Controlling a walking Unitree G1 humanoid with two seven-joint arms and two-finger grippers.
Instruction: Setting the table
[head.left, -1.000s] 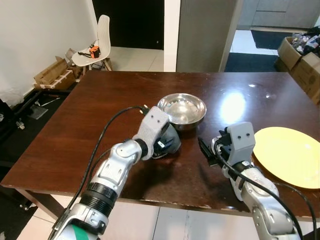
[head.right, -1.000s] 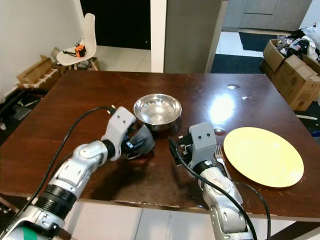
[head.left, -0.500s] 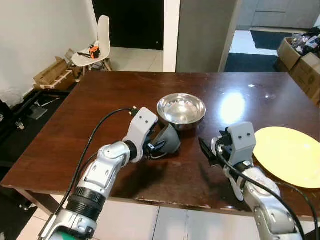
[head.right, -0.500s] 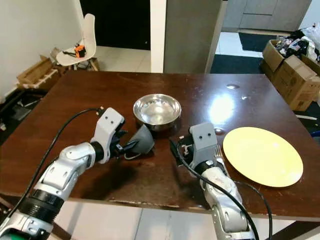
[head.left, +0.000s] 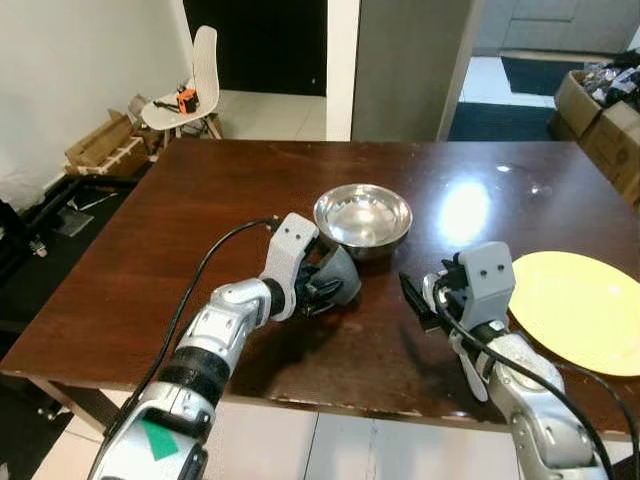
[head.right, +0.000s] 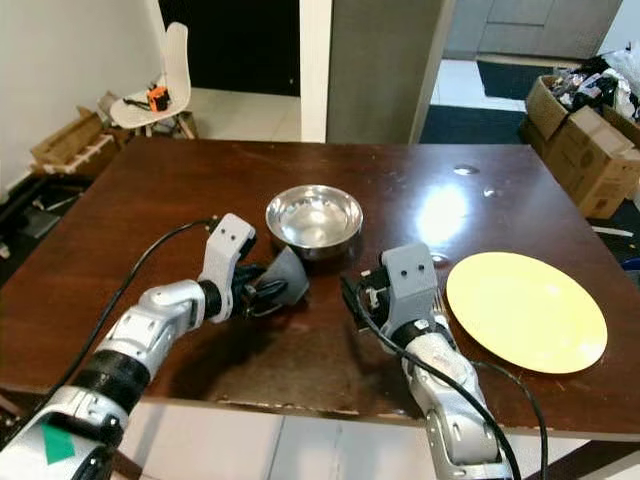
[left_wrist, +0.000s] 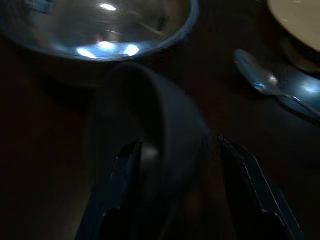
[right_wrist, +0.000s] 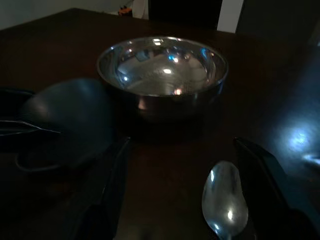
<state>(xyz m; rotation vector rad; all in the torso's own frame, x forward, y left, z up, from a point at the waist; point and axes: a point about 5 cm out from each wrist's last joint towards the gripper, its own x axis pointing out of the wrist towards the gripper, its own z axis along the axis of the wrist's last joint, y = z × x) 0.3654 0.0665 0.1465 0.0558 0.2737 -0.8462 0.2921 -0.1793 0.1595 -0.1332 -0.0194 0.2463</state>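
Note:
A dark grey cup (head.left: 343, 272) lies tilted on the brown table (head.left: 180, 230), just in front of a steel bowl (head.left: 362, 218). My left gripper (head.left: 325, 287) is shut on the cup, whose body (left_wrist: 150, 135) sits between the two fingers. My right gripper (head.left: 408, 295) hovers open low over the table, right of the cup and pointing at the bowl (right_wrist: 162, 70). A silver spoon (right_wrist: 225, 200) lies on the table between its spread fingers. A yellow plate (head.left: 580, 310) rests at the right edge.
A piece of silver cutlery (head.right: 440, 298) lies beside the plate's left rim. Beyond the table stand a white chair (head.left: 200, 80), cardboard boxes on the floor at left (head.left: 105, 145) and right (head.right: 585, 140), and a grey pillar (head.left: 410, 70).
My left wrist has turned a little beside the bowl, tilting the cup with it. The right arm has barely moved.

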